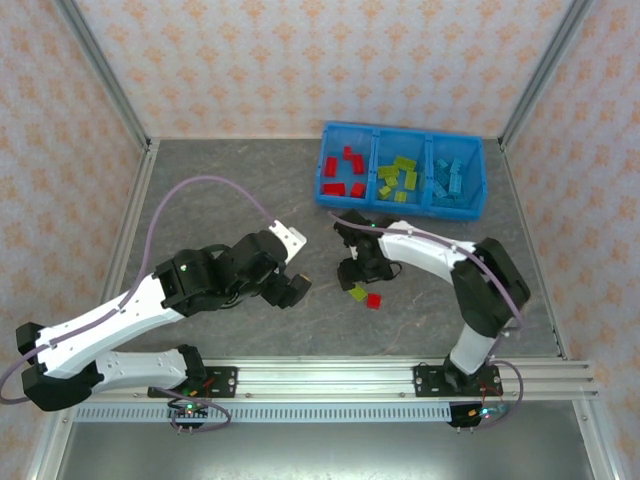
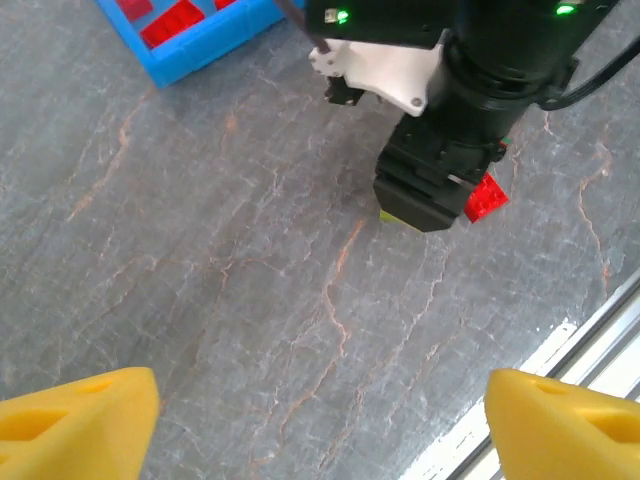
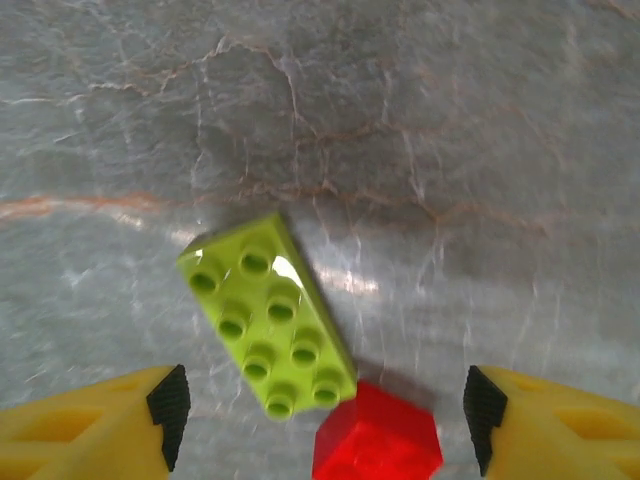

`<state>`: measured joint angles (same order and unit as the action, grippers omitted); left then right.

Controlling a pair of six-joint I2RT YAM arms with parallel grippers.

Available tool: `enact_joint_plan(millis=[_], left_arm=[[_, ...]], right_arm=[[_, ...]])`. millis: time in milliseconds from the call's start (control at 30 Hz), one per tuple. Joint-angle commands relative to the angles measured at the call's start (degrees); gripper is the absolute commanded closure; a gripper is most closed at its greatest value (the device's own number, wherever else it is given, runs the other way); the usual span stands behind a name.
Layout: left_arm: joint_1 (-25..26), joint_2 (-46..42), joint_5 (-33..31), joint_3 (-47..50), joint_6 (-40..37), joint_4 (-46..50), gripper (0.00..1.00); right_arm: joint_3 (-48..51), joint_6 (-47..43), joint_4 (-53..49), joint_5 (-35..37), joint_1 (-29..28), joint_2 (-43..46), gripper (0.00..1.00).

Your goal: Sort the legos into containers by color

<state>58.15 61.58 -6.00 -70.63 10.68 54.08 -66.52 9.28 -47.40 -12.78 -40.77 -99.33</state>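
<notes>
**Both grippers open, arms bent toward centre**

The left arm [image 1: 120, 310] is seen stretched from its base up and to the right. It is folded at the elbow, with the wrist turned rightward. The left gripper [image 1: 290, 290] is held tilted forward and down, with its yellow fingertips [image 2: 90, 415] spread wide apart. The right arm [image 1: 440, 255] is raised from its base, then bent leftward across the middle. The right gripper [image 1: 355, 275] is pointed straight down and held low, with its fingers [image 3: 110, 425] parted wide. The two grippers are seen near each other, not touching.
</notes>
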Motion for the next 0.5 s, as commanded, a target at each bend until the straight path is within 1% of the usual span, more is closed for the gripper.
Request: enact_joint_plan(millis=[0, 67, 133, 200, 367, 467], left_arm=[[0.4, -1.9, 0.7, -0.1, 1.5, 0.7, 0.10], [0.5, -1.8, 0.7, -0.1, 1.3, 1.7, 0.08], [0.4, -1.9, 0.6, 0.1, 1.5, 2.1, 0.08], [0.4, -2.3, 0.6, 0.9, 2.0, 1.5, 0.07], [0.4, -2.9, 0.2, 2.4, 2.6, -0.2, 0.07], [0.4, -2.4, 0.6, 2.5, 2.5, -0.3, 0.06]], right_arm=[[-2.6, -3.0, 0.7, 2.7, -1.5, -2.2, 0.27], [-2.6, -2.7, 0.9, 2.2, -1.8, -3.8, 0.30], [-2.4, -2.8, 1.0, 1.3, -2.0, -5.0, 0.38], [-1.7, -2.8, 1.2, 0.7, -2.6, -5.9, 0.45], [0.0, -3.0, 1.0, 1.3, -3.3, -7.2, 0.52], [0.4, -2.8, 0.7, 1.7, -3.3, -6.6, 0.63]])
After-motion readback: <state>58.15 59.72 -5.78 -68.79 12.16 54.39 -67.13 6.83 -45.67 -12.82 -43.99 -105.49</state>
